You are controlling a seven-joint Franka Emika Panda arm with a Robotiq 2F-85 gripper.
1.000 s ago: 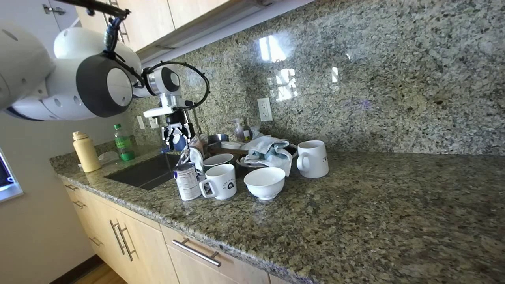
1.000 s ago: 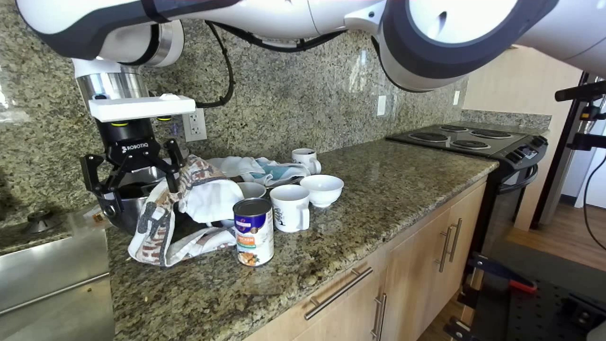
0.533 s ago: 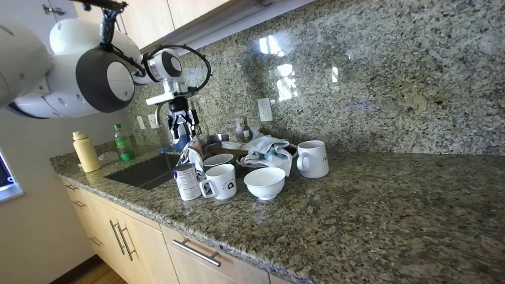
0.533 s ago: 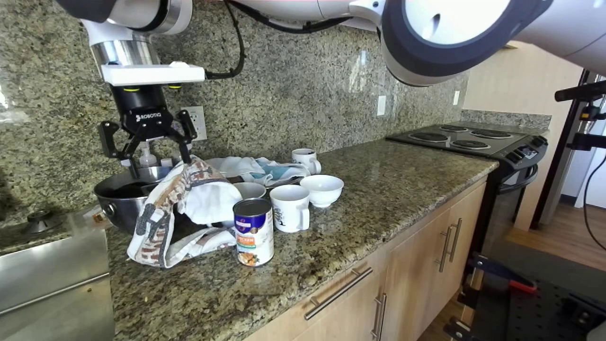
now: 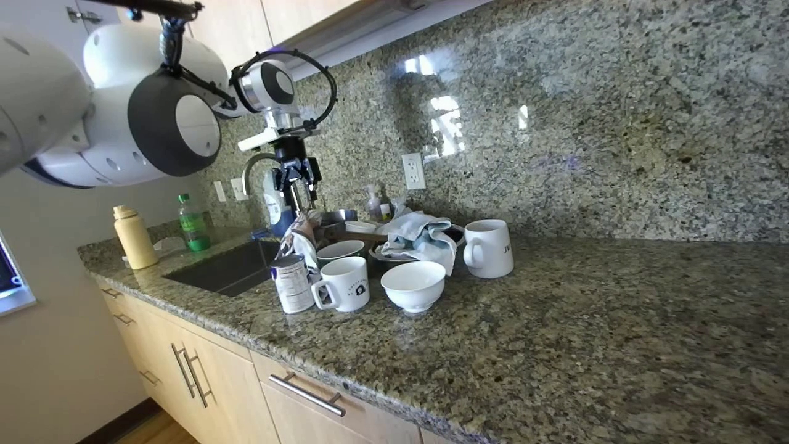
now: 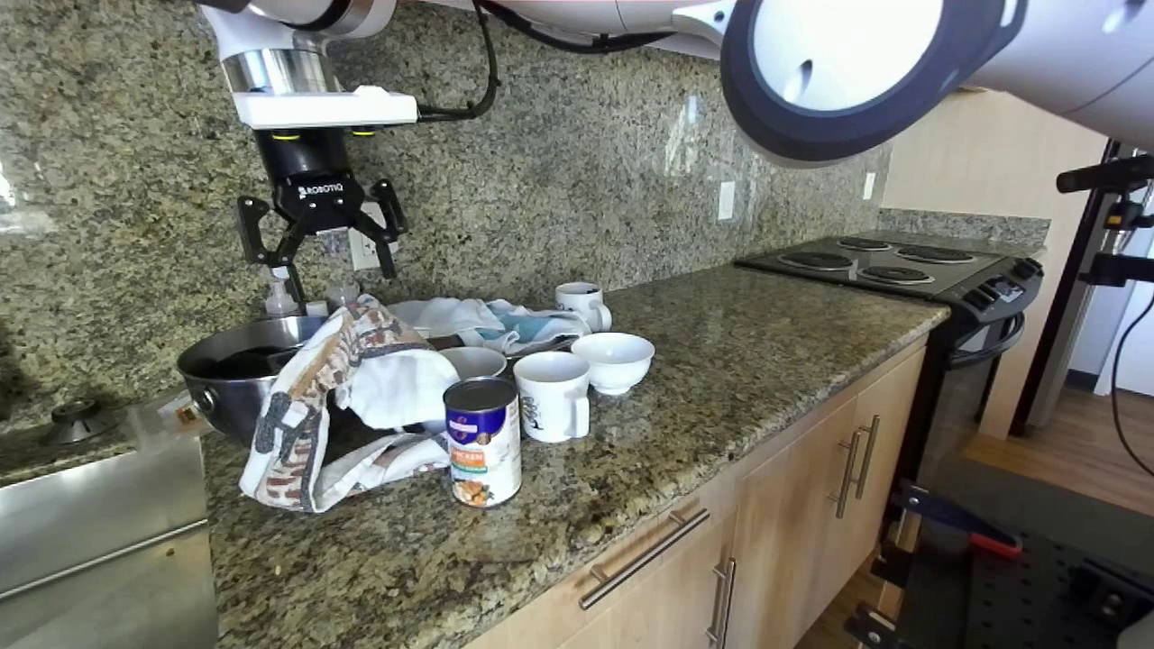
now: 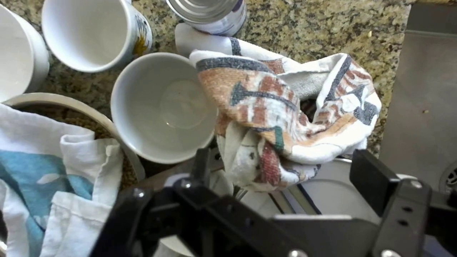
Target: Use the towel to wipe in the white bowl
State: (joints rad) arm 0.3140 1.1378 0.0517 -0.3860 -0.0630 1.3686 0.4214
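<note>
The white bowl (image 5: 414, 287) stands upright on the counter, and it also shows in an exterior view (image 6: 613, 362) and at the left edge of the wrist view (image 7: 18, 57). A patterned towel with brick-red and grey marks (image 6: 302, 424) lies bunched beside a metal pot; it also shows in the wrist view (image 7: 260, 92). A second white and teal towel (image 5: 422, 237) lies over a dish behind the bowl, and shows in the wrist view (image 7: 46, 178). My gripper (image 6: 343, 281) is open and empty above the patterned towel, apart from it. It shows in the wrist view (image 7: 285, 169).
A can (image 6: 482, 442) and a mug (image 6: 552, 397) stand at the front, between patterned towel and white bowl. Another bowl (image 7: 167, 107) sits behind the mug. A metal pot (image 6: 230, 388) stands by the sink (image 5: 228, 271). Another mug (image 5: 490, 250) stands near the backsplash.
My gripper has risen away from the patterned towel and shifted toward the backsplash outlet, staying open. The towels, bowl, can and mugs stay in place.
</note>
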